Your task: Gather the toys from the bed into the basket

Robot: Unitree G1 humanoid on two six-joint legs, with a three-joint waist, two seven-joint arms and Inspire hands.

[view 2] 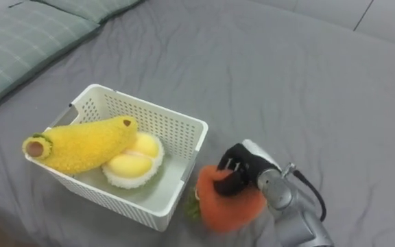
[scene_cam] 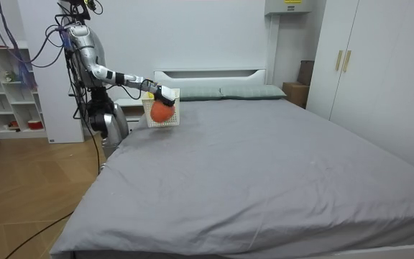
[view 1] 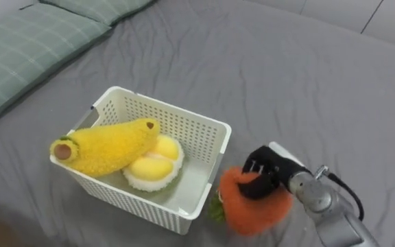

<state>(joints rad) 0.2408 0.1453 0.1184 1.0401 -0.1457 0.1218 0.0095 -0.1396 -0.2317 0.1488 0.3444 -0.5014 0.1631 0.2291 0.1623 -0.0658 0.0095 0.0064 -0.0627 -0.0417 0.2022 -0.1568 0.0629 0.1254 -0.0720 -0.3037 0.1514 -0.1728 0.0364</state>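
A white slatted basket (view 1: 208, 140) sits on the grey bed (view 1: 286, 75). In it lie a yellow banana plush (view 1: 105, 145) and a round yellow-and-white plush (view 1: 155, 167). Just beyond the basket's right corner, my right hand (view 1: 269, 171) is curled over the top of an orange plush toy (view 1: 252, 206) with green leaves at its lower left. The toy hangs close beside the basket's wall, outside it. In the room view the hand (scene_cam: 165, 93) holds the orange toy (scene_cam: 161, 113) in front of the basket (scene_cam: 171, 119) near the head of the bed.
Green checked pillows (view 1: 19, 48) lie at the bed's upper left, behind the basket. I stand at the bed's side near its head; a white shelf (scene_cam: 9, 93) is behind me and wardrobes (scene_cam: 365, 72) line the far side. Grey sheet stretches to the right.
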